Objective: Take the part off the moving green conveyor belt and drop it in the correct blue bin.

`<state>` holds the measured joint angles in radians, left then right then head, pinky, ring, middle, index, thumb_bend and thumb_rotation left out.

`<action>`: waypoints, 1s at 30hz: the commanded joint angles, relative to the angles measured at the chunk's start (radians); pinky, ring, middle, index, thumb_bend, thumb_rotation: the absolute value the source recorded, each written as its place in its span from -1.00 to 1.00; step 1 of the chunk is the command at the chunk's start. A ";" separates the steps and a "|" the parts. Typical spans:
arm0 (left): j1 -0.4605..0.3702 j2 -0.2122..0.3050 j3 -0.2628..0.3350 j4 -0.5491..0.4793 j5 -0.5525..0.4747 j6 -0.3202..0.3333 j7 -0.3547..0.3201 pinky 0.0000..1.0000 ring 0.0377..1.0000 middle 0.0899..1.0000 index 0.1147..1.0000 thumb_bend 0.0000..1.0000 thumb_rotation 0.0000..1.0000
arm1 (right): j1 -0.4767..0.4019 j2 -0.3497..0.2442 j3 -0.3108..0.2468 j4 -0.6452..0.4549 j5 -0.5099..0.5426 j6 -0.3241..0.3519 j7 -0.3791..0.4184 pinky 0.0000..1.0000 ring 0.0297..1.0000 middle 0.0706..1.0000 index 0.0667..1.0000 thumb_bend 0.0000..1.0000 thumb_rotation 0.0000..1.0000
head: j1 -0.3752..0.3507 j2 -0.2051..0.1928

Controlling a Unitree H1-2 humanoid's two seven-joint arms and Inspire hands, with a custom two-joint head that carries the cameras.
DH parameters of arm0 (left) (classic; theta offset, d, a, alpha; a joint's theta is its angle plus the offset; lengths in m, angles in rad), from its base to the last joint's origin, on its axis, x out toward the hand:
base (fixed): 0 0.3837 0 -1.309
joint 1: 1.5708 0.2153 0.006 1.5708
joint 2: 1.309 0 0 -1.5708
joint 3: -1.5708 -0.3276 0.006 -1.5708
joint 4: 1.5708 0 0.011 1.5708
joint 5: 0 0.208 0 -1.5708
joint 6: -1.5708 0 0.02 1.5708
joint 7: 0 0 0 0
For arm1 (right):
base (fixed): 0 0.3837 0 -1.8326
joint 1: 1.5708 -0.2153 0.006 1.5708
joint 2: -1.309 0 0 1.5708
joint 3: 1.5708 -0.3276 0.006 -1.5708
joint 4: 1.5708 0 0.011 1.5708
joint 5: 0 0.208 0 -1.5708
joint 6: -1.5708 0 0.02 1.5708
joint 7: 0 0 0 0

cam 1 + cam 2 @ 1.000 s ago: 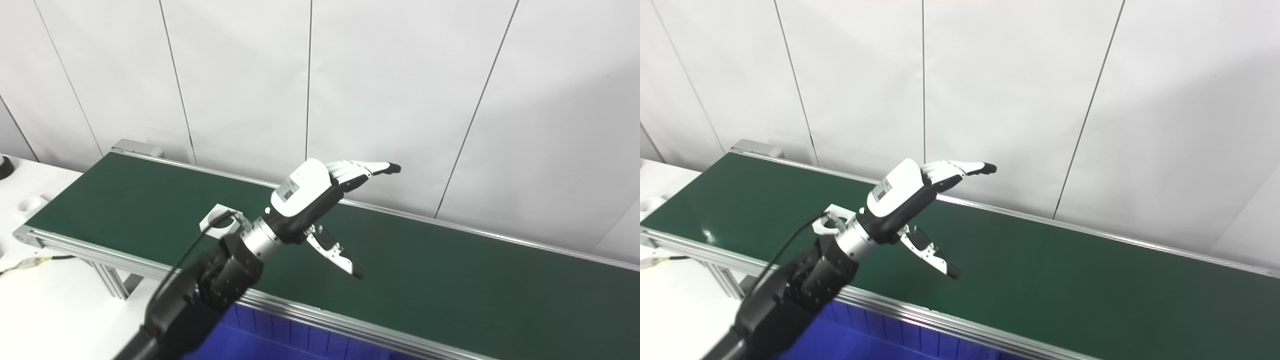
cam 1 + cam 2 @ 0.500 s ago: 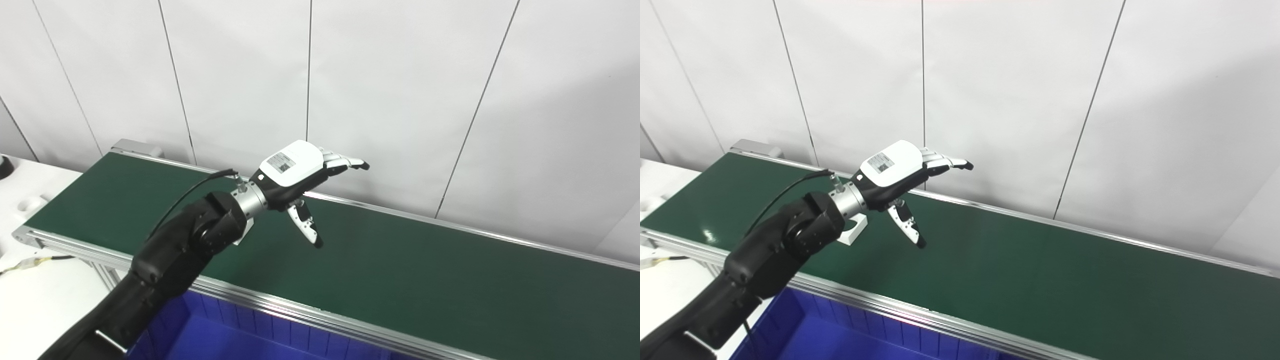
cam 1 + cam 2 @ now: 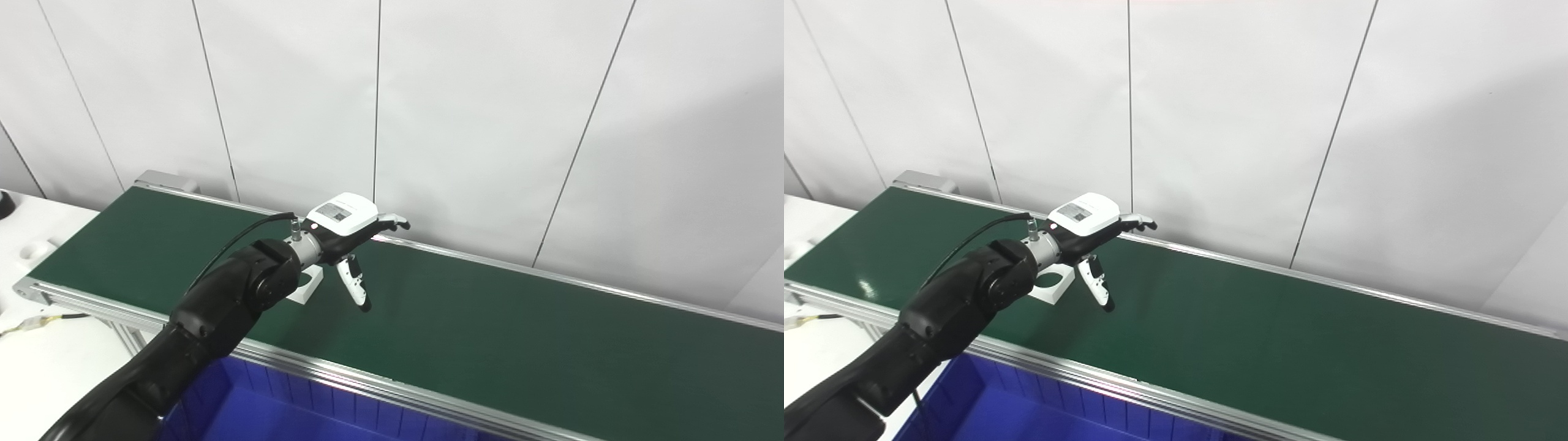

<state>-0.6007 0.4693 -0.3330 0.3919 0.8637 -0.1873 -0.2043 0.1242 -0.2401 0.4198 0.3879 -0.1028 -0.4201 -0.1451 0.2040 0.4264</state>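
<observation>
A white flat part (image 3: 1053, 286) with a round hole lies on the green conveyor belt (image 3: 490, 331), partly hidden behind my left wrist. In the left eye view only a corner of the part (image 3: 308, 286) shows. My left hand (image 3: 348, 236) hovers over the belt just right of the part, palm down, open, fingers stretched toward the far rail and thumb hanging down. It holds nothing. My right hand is out of view.
A blue bin (image 3: 257, 410) sits below the belt's near rail (image 3: 1127, 386) at the bottom left. A white table (image 3: 43, 361) lies to the left. A white panel wall stands right behind the belt's far rail.
My left arm has stretched out and the hand has dropped lower over the belt, moving left toward the part. The part has travelled a little to the right on the belt.
</observation>
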 commanded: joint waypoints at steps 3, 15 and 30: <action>-0.058 -0.001 -0.012 0.041 0.007 0.045 0.014 0.44 0.58 0.67 0.72 1.00 -0.31 | -0.003 0.001 -0.004 -0.032 0.008 -0.050 0.001 0.84 0.91 0.98 1.00 0.86 0.90 | -0.004 0.005; -0.061 -0.025 -0.060 0.139 0.000 0.114 0.016 0.63 0.70 0.76 0.78 1.00 -0.29 | 0.004 -0.003 0.000 -0.042 0.005 -0.050 0.003 0.83 0.91 0.98 1.00 0.80 0.88 | -0.010 0.012; -0.069 -0.020 -0.102 0.152 -0.024 0.108 -0.004 0.69 0.73 0.78 0.75 1.00 -0.31 | 0.009 -0.004 0.006 -0.053 0.003 -0.050 0.006 0.82 0.91 0.97 0.98 0.84 0.88 | -0.015 0.015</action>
<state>-0.6072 0.4326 -0.4433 0.5629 0.8499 -0.0722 -0.2134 0.1329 -0.2422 0.4277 0.3694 -0.1035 -0.4201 -0.1424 0.1887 0.4403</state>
